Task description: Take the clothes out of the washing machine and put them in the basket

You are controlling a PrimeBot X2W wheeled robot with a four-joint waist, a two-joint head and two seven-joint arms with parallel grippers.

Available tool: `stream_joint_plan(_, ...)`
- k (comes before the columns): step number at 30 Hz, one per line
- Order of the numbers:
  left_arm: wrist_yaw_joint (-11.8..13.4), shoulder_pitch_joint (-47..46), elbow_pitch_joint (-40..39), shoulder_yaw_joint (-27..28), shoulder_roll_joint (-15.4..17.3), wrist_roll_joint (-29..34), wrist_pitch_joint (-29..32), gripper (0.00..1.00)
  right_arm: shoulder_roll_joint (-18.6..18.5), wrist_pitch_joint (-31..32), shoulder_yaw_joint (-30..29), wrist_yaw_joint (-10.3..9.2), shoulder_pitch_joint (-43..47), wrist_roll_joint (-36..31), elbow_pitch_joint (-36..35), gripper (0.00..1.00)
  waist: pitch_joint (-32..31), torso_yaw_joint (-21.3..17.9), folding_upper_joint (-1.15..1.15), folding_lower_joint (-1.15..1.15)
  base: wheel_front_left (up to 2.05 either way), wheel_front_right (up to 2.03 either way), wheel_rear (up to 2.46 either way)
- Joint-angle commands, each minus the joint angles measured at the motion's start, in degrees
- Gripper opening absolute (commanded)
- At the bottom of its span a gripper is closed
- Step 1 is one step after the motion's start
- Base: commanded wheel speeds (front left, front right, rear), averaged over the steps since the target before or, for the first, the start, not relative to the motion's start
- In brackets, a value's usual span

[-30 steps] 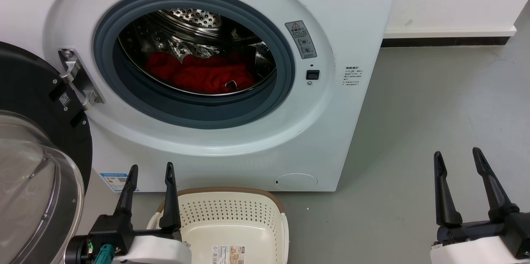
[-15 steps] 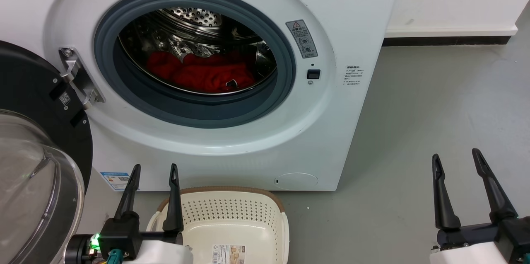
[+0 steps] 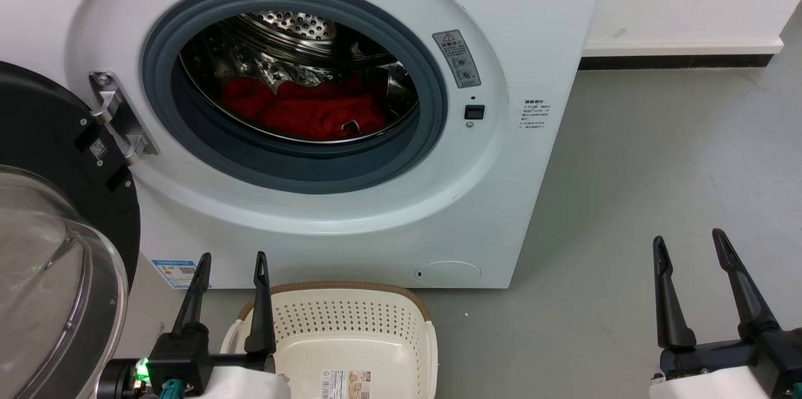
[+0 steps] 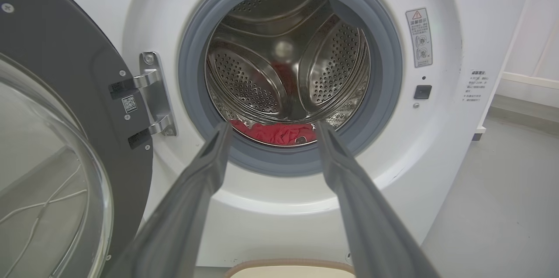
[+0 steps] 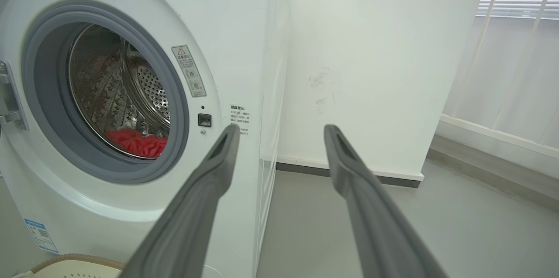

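Fingers of the left gripper point(image 3: 232, 256) are spread well apart and nothing is held between them. Those of the right gripper point(image 3: 687, 237) are likewise parted and empty. Both grippers are seen low in the head view, fingertips pointing up toward the washing machine point(image 3: 545, 17). The left one is at the left side of the basket point(image 3: 376, 317); the right one is well apart, over bare floor point(image 3: 626, 186).

Door point(image 3: 44, 129) is swung open to the left. Clothes point(image 3: 307, 114) are noted as a red heap at the bottom of the drum point(image 3: 288, 26), behind the grey gasket point(image 3: 294, 167); none is seen outside the machine. The basket is set on the floor just below the porthole, near the machine front. No fabric is seen in the part shown.

Step judged: start of the first reach, no garment yet taken. In the left wrist view the heap is framed between the two fingers, so the left arm is judged the better aligned.

Next move calls for open fingers to be carried up and forward over the gasket lip, lowered into the heap, and closed on a fold. Clearance from the door hinge point(image 3: 119, 117) is to be watched.
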Motion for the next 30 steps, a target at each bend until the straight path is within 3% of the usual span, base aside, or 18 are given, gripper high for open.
stream_joint_plan(1,0.16,0.38,0.17,0.09,0.14,-0.22,-0.43,1.0,-0.07,-0.12,0.08,-0.04,0.34,0.51,0.1,1.0,-0.01,-0.02,0.0,0.0,0.0,0.0,0.0)
stream_joint_plan(10,-0.28,-1.02,1.7,1.14,0.14,-0.92,-0.37,1.0,-0.06,-0.12,0.62,-0.04,-0.4,0.44,-0.17,1.0,0.53,-0.54,0.0,0.0,0.0,0.0,0.0)
stream_joint_plan(17,-3.7,-7.25,4.98,4.44,0.22,-1.14,-0.32,1.0,-0.05,-0.12,1.24,-0.04,-2.91,0.69,-1.24,1.0,4.64,-2.3,0.0,0.0,0.0,0.0,0.0)
stream_joint_plan(24,-5.97,-22.07,12.71,6.94,3.57,0.52,-0.32,1.0,-0.03,-0.12,2.01,-0.04,-8.1,1.09,-2.74,1.0,13.69,-5.26,0.0,0.0,0.0,0.0,0.0)
stream_joint_plan(30,-6.77,-35.82,19.82,9.09,9.12,1.09,-0.32,1.0,-0.03,-0.12,2.67,-0.05,-13.22,2.92,-4.52,1.0,22.72,-10.11,0.0,0.0,0.0,0.0,0.0)
